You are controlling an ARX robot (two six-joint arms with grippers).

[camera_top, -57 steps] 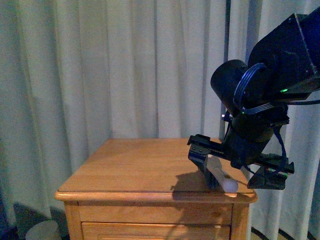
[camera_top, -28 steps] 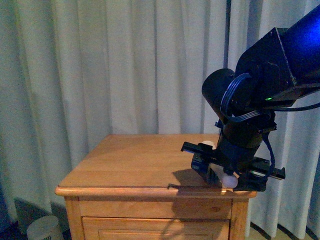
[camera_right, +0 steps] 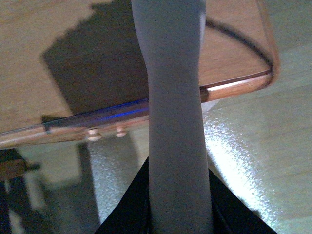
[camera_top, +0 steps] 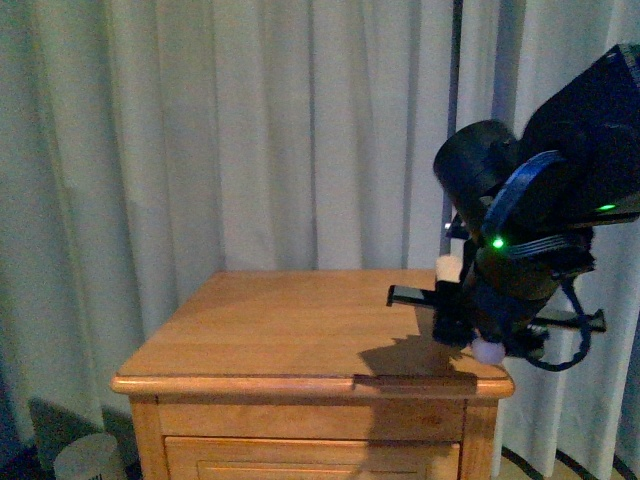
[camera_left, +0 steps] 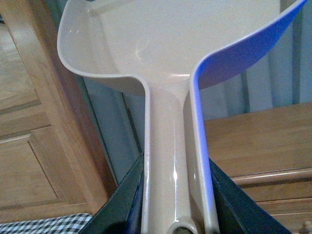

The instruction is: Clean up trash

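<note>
On left gripper, clamped tight around beige dustpan handle, scoop pointing straight away from jaws; on right gripper, pinched narrow on pale handle running lengthwise out across nightstand front right corner; can't make out trash wad in any view.

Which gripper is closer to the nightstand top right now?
Right. The right gripper hangs at the nightstand's front right corner, gripping a pale handle. The left gripper, holding a dustpan, is outside the front view that shows the nightstand.
</note>
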